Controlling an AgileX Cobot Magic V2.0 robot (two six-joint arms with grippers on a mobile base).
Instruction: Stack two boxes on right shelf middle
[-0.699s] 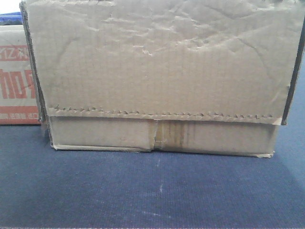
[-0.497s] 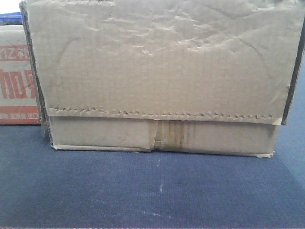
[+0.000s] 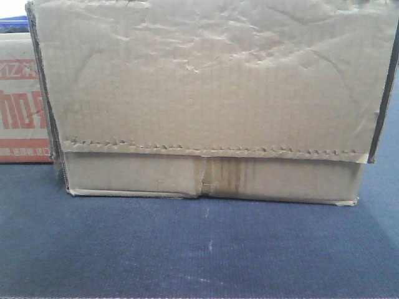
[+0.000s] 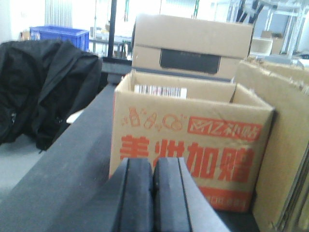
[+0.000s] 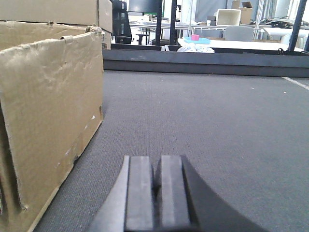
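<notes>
While my left gripper (image 4: 153,193) and right gripper (image 5: 157,193) sit pinched together, empty, either side of the box (image 3: 206,81), I reckon uneven squeezing could buckle it.

We see the large carton (image 3: 212,93) standing on the table (image 3: 199,249), set back from its near edge. Just beside it on the left, with its front a little further back, stands an open carton (image 3: 19,99). In the left wrist view a closed box (image 4: 190,46) is behind the open carton and rises above it; we cannot tell what it stands on. Past the left edge of the table lies a bag (image 4: 43,87), and a bin (image 4: 60,36) is well behind it.
</notes>
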